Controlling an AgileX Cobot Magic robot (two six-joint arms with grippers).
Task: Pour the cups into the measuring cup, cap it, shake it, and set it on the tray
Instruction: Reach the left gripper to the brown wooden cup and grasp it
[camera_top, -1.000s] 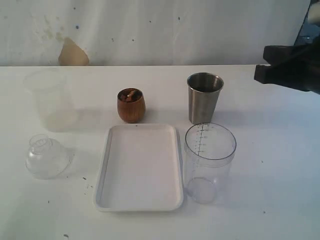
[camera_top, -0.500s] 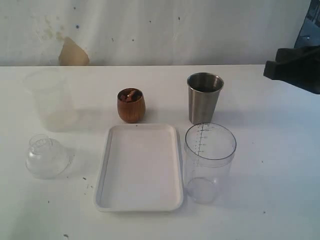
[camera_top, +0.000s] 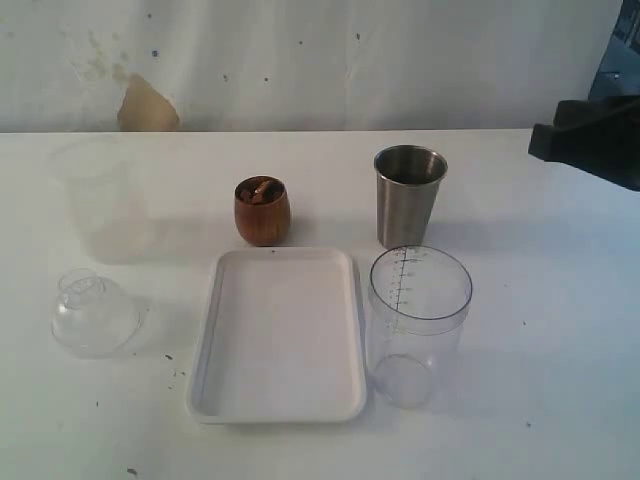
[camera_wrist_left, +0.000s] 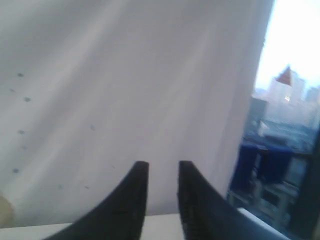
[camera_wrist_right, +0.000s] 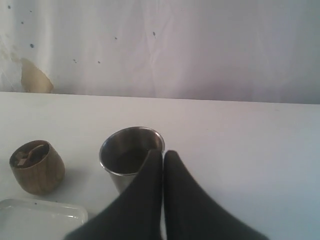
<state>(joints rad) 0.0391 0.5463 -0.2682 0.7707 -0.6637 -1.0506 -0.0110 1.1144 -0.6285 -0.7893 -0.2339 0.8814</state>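
Standing upright — tumbler (camera_top: 409, 195), wooden cup (camera_top: 262, 211), measuring cup (camera_top: 418, 325)

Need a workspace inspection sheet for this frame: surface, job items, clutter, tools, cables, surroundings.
Surface: white table, scattered dark specks.
Job's things: wooden cup upright, brown pieces inside; steel tumbler upright, contents unclear; measuring cup upright, uncapped, looks empty, right of the tray; tray bare.
Clutter: frosted cup at far left; dome lid in front of it, on the table.
Grippers: left tool jaws slightly apart, empty, facing the wall; right tool shut, empty, pointing toward the steel tumbler, not touching it.
Cables: nothing seen.
Surroundings: white wall with a brownish stain; window showing buildings, left wrist view.
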